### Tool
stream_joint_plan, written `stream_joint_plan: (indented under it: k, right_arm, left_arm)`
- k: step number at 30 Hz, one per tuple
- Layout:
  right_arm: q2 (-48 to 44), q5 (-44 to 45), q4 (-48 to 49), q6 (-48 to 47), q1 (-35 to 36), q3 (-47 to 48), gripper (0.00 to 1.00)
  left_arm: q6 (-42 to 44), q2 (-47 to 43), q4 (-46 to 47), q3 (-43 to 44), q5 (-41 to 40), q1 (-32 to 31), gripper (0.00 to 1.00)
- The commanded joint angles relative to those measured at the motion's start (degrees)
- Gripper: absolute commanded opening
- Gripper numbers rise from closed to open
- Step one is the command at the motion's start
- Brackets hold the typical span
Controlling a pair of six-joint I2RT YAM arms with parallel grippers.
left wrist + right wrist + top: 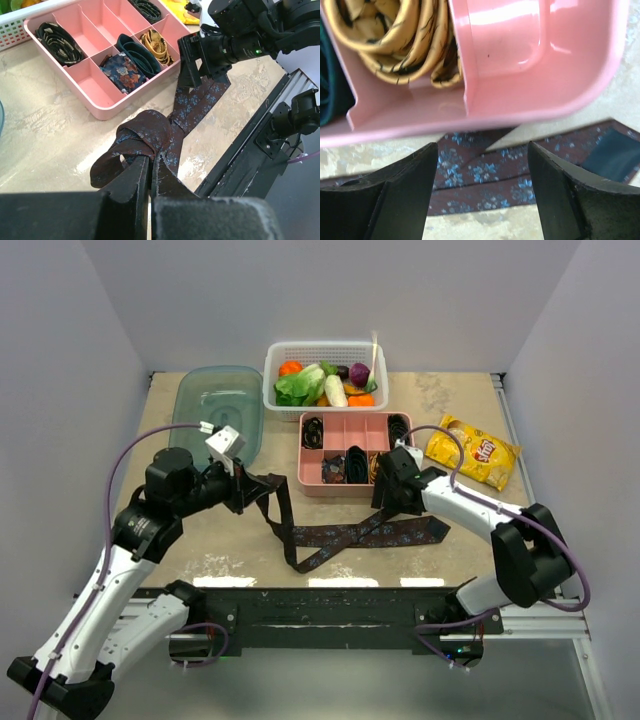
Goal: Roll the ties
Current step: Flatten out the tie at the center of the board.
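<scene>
here the left gripper (151,164) pinches the maroon tie (150,129), end hidden

pink tray wall (520,107) just ahead of right pincer (481,148), maroon tie (485,172) underneath, open tabletop (225,540) left of tie

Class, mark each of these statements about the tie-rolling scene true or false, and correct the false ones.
1. The left tool is shut on the maroon tie. True.
2. The right tool is gripping the maroon tie. False: its jaws stand open just over the tie and hold nothing.
3. A gold rolled tie sits in a compartment of the pink tray. True.
4. The bag of chips lies to the left of the pink tray. False: the chip bag lies to the right of the tray.
</scene>
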Motion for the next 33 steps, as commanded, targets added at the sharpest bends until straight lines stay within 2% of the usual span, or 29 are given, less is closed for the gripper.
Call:
stream_joint_plan:
  k: [1,7,11,12,15,21,29,33]
  right_arm:
    - [2.0,-1.2,5.3,1.3,-1.4,-2.1,0.74]
    - [5.4,-0.9,8.7,1.6,-1.4,-4.0,0.69]
    - [4.6,-1.7,10.4,2.1,-1.5,-5.6,0.59]
    - [4.2,-1.8,10.6,2.1,-1.4,-6.2,0.38]
    - [1.2,-1.2,9.6,2.5,-1.4,-6.6,0.02]
    - [-6.0,2.9,3.0,3.5,-1.5,-7.0,0.0]
    - [-18.4,7.6,-1.6,8.6,-4.1,-11.7,0.0]
    - [-20.0,9.0,-3.9,10.4,-6.1,-13.5,0.0]
  left_arm:
    - [1.0,0.2,2.0,-0.8,1.2,0.0,0.0]
    - [0.5,-0.2,2.7,-0.6,2.0,0.0,0.0]
    - [0.4,-0.7,2.5,-0.4,1.8,-0.1,0.0]
    - [0.3,-0.7,2.5,-0.5,1.8,-0.1,0.0]
    - [0.1,-0.8,2.2,-0.7,1.4,-0.1,0.0]
    - [-0.5,-0.6,1.0,-0.6,0.2,-0.1,0.0]
    - [-2.4,0.7,-3.3,0.4,-9.0,0.0,0.0]
    - [-4.3,2.3,-5.8,0.7,-12.0,0.0,0.0]
